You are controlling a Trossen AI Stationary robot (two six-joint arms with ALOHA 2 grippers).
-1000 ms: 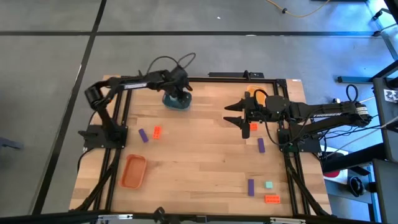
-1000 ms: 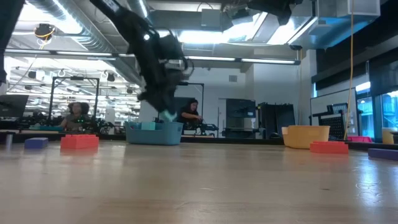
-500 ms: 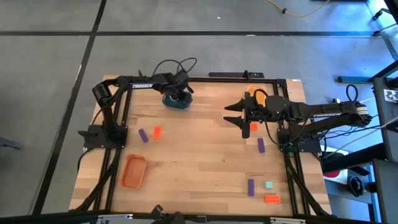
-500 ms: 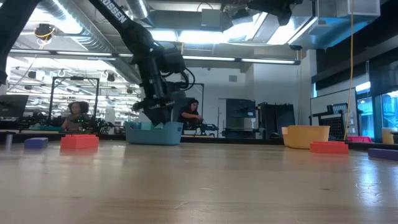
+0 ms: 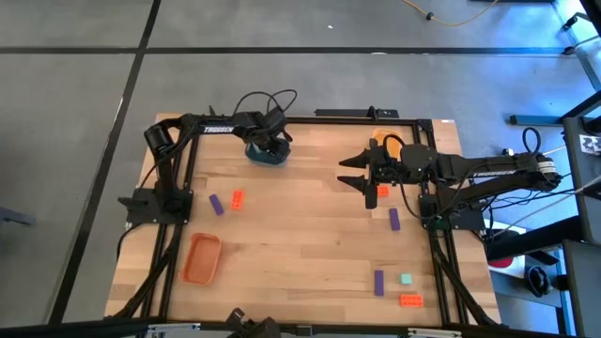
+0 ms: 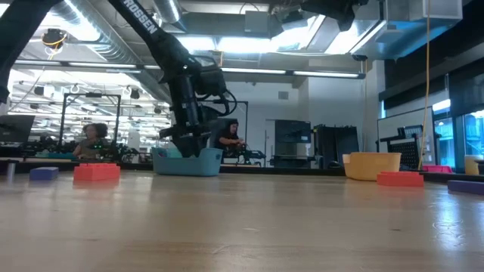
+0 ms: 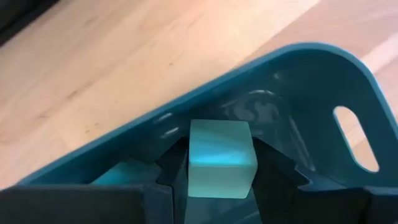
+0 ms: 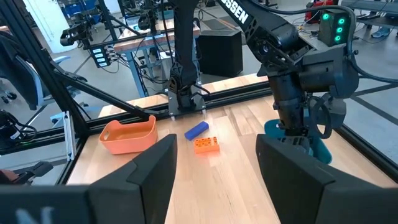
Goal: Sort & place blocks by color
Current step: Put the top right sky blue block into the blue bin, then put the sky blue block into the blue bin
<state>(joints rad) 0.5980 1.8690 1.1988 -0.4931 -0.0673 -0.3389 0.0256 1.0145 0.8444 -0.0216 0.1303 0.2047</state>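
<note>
a robotics lab: exposed ceiling ducts (image 6: 91, 38), strip lights, more arm rigs (image 8: 186, 50) on framed benches, people seated at workstations (image 6: 94, 140) behind the wooden tabletop (image 6: 242, 219).

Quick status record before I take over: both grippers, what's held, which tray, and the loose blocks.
left gripper: shut on teal block, lowered inside blue tray
blue tray contents: another teal piece by the wall
right gripper: open, over orange block
loose near left arm: purple block, orange block
orange tray: looks empty
</note>
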